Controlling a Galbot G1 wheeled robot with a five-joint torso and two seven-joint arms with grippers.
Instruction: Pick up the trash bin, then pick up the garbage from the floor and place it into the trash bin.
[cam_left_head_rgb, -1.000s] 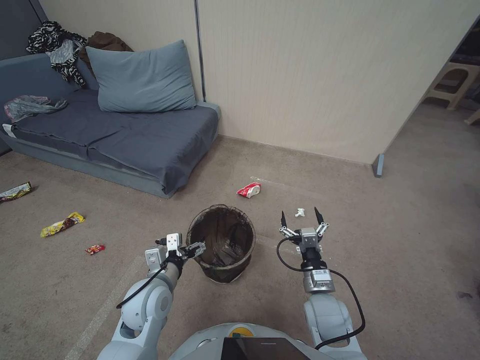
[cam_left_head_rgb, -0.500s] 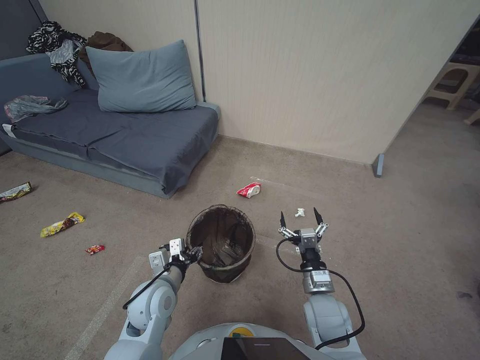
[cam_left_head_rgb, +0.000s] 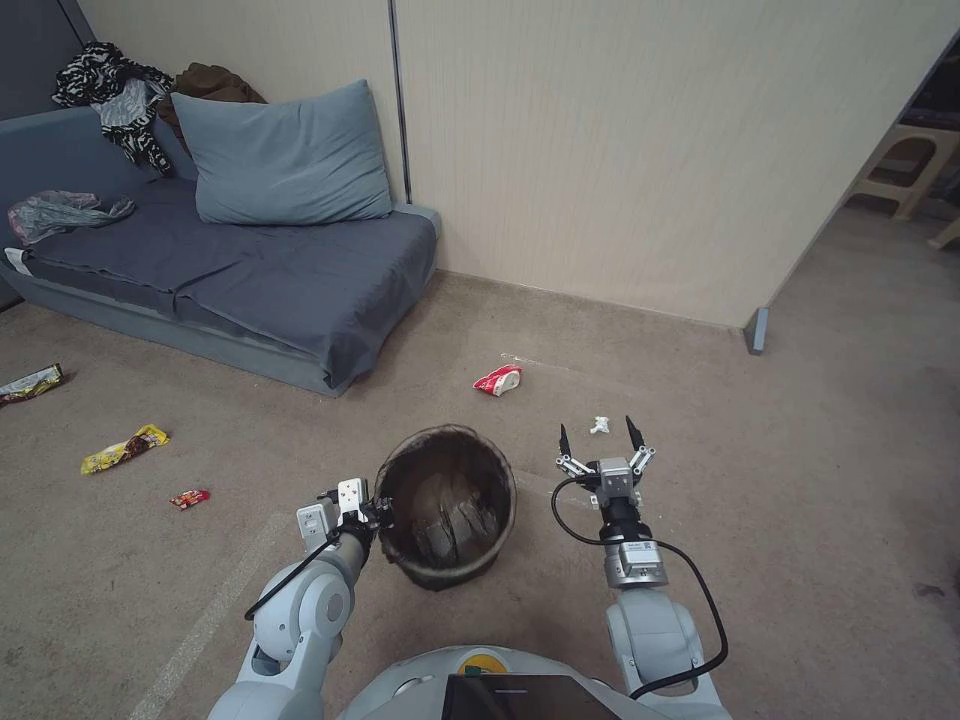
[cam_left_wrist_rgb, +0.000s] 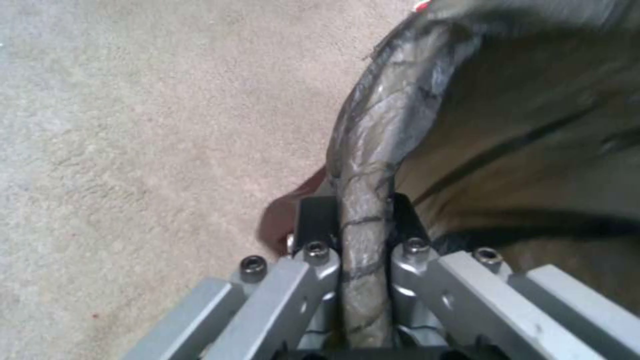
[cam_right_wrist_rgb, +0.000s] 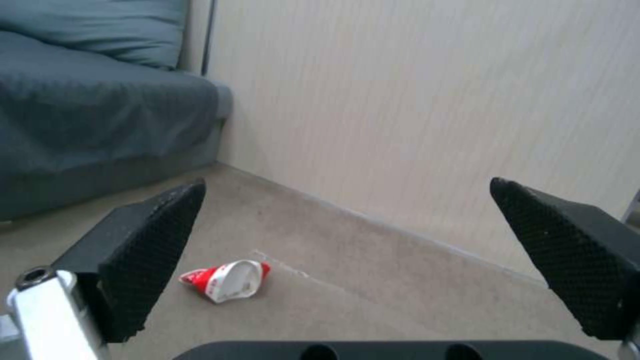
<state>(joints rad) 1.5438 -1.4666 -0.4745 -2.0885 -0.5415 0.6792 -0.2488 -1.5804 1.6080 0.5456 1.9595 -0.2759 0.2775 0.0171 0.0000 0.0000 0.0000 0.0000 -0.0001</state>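
My left gripper (cam_left_wrist_rgb: 363, 227) is clamped on the rim of the trash bin (cam_left_head_rgb: 447, 505), one finger inside and one outside, low in the centre of the head view. The bin looks tipped toward me, though I can't tell whether its base has left the carpet (cam_left_head_rgb: 830, 480). My right gripper (cam_left_head_rgb: 598, 436) hangs wide open and empty just right of the bin. The crushed red-and-white cup (cam_left_head_rgb: 498, 380) lies beyond it, up and left of its fingertips, long axis roughly across the frame; the right arm is nearer to it. A white tissue (cam_left_head_rgb: 599, 424) sits on the carpet just beyond those fingertips.
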